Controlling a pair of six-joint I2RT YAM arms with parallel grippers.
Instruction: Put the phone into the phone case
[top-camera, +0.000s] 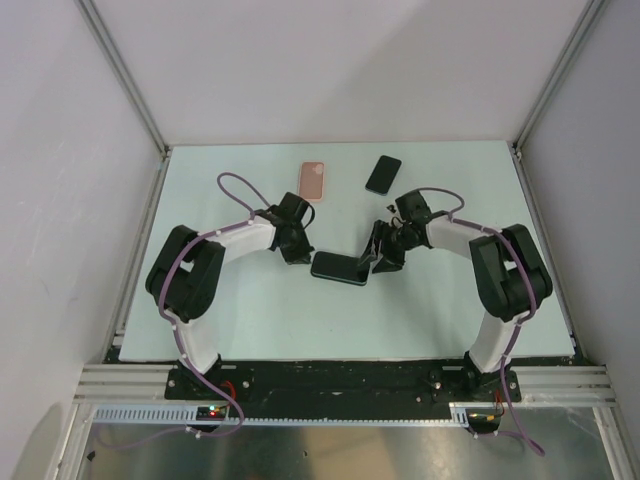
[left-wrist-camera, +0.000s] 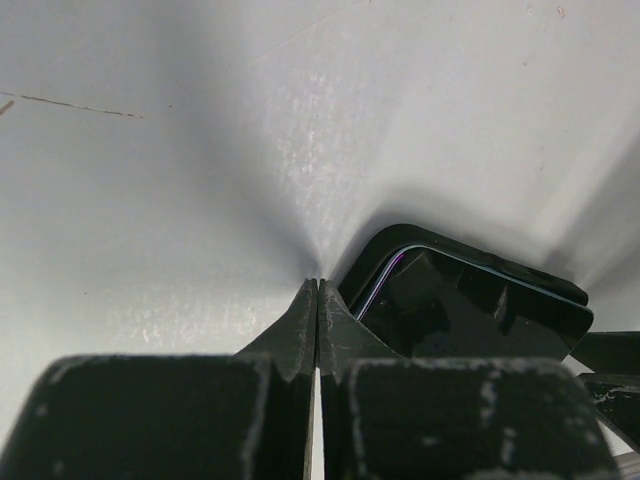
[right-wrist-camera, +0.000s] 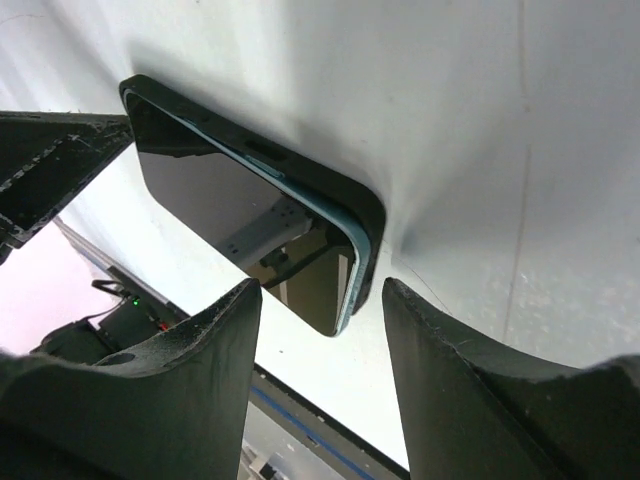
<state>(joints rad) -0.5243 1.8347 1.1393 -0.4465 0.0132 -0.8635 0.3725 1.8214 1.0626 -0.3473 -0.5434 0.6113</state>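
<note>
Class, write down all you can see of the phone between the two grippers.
The phone is a flat slab, glossy black screen up, pale blue edge. It lies in a black case on the table, edge showing above its rim. The shut left gripper stands at one end, the open right gripper at the other; contact unclear.

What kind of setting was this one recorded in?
Probably a lab robot test cell: plain white panel walls held in aluminium framing, a pale table, and a black base plate with the left arm and right arm bolted on.
</note>
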